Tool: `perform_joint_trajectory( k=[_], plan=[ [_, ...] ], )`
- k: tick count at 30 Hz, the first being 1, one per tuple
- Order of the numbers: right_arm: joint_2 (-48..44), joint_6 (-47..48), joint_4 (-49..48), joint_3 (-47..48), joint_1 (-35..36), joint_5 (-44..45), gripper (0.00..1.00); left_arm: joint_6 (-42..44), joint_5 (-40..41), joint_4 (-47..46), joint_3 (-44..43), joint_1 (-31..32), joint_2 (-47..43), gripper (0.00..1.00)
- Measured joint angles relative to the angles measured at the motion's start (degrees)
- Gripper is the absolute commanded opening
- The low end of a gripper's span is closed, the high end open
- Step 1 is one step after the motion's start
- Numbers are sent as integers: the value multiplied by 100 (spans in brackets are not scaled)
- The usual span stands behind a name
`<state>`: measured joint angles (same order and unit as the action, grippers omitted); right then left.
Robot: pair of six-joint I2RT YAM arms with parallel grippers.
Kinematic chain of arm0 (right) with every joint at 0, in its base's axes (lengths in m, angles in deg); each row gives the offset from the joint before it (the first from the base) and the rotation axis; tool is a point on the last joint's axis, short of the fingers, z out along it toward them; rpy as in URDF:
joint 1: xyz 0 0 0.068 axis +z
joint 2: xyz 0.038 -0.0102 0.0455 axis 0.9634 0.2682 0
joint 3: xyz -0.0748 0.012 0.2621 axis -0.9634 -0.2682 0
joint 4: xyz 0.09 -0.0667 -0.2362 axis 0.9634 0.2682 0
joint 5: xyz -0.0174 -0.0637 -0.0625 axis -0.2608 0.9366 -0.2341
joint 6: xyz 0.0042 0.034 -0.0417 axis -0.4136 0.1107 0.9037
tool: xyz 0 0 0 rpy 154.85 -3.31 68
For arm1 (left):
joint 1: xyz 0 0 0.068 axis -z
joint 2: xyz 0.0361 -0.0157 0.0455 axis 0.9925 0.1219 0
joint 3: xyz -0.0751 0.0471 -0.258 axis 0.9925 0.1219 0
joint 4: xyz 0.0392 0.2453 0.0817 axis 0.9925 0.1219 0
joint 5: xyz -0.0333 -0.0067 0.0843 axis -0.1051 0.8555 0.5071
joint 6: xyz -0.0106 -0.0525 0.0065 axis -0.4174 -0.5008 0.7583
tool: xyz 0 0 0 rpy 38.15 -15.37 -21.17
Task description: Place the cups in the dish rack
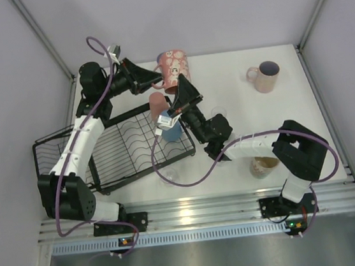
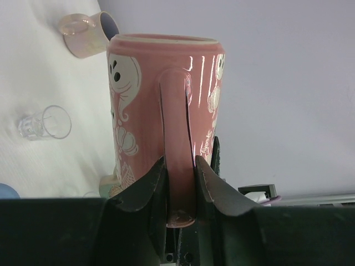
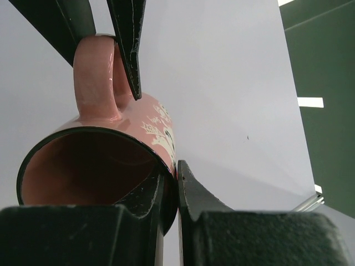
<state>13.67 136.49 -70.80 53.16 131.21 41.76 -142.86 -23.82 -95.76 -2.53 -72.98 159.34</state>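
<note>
Showing a two-handed hold on the pink mug (image 1: 173,69), a glossy piece with a white pattern. It is held tipped over, mouth turned toward the right hand (image 3: 169,172), near the far edge of the bench (image 1: 240,119) and just beyond the far right corner of the dish rack (image 1: 127,145). The left hand (image 2: 180,166) is pinched on the handle (image 2: 177,127), one finger on each flank of the loop. The right hand is pressed onto the rim wall opposite the handle, one finger inside the mouth and one outside. The mug is lifted clear of the bench.

Handling is judged as follows. The mug is taken to be ceramic: stiff, fairly heavy for its size, breakable if dropped, and slick where the glaze shines. The handle is a secure place to take hold, but the body hangs to one side of it, so a swing about that pinch is to be expected. The rim pinch is narrow and set on smooth glaze, so slipping is the risk there if the handle is let go before the hold is firm.

Also marked are a salmon tumbler (image 1: 158,103) and a blue tumbler (image 1: 172,133) at the rack's right end. Whether they stand inside it or just beside it cannot be told. A cream mug (image 1: 263,77) is seen toward the far right corner of the bench, and a small clear glass (image 2: 44,123) on the bench.
</note>
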Motion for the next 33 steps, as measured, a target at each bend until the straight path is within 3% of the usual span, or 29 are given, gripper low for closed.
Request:
perform_joint_trajectory(
  k=[3,5,14,19,33],
  plan=[
    [0,114,-66,0,0,-2,0,26,44,-4,0,28,-46,1],
    [-11,179,-85,0,0,-17,0,35,46,-4,0,33,-74,13],
    [-365,494,151,0,2,-212,0,46,-28,-160,-22,103,-236,30],
    [-527,542,240,-4,-2,-256,0,192,-258,-205,-131,181,-245,47],
    [-994,538,319,-319,-2,-619,0,348,-890,-229,-490,264,-227,55]
  ],
)
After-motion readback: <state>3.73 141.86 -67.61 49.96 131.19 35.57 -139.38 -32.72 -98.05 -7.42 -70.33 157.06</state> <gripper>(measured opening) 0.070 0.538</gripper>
